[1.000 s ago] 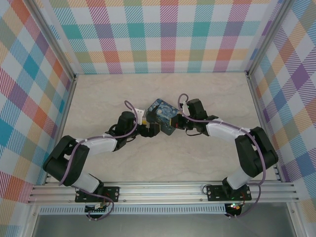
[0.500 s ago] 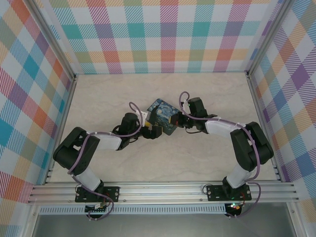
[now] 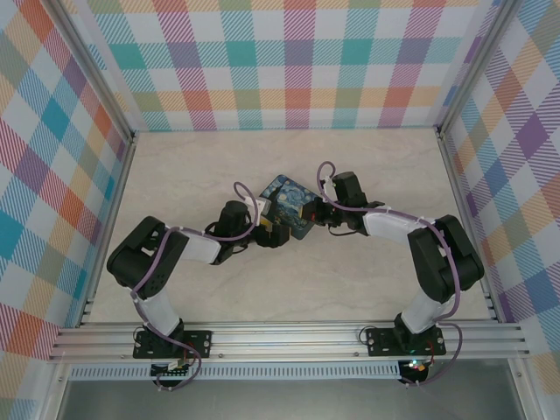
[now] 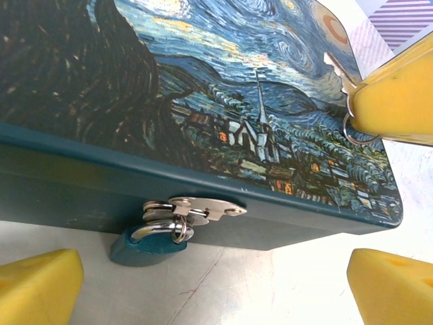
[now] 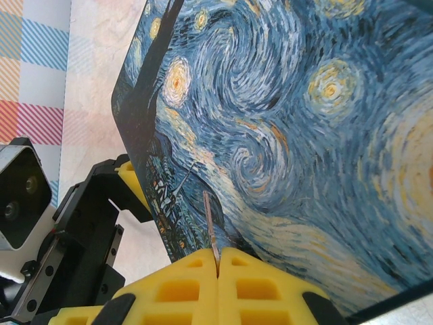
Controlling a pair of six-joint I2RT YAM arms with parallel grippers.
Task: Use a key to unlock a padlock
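Note:
The Starry Night tin [image 3: 287, 203] lies mid-table between both grippers. The padlock [image 4: 145, 247], blue-bodied with a silver shackle, hangs from the tin's silver hasp [image 4: 203, 206] and rests on the table. My left gripper [image 4: 213, 298] is open, its yellow pads [image 4: 34, 288] spread either side of the padlock and short of it. My right gripper [image 5: 218, 261] is shut on the key [image 5: 211, 227], whose thin blade sticks out over the tin's lid. In the left wrist view the key [image 4: 338, 71] shows at the tin's far corner with its ring below the right gripper's pad [image 4: 396, 101].
The left gripper [image 3: 269, 229] sits at the tin's near-left side and the right gripper [image 3: 317, 213] at its right edge. Plaid walls [image 3: 289, 61] enclose the pale tabletop [image 3: 367, 280] on three sides. A metal rail [image 3: 289, 337] runs along the front.
The left arm's elbow has swung rightward and folded tighter while its gripper stays at the tin's front. The right arm has shifted slightly, still holding the key.

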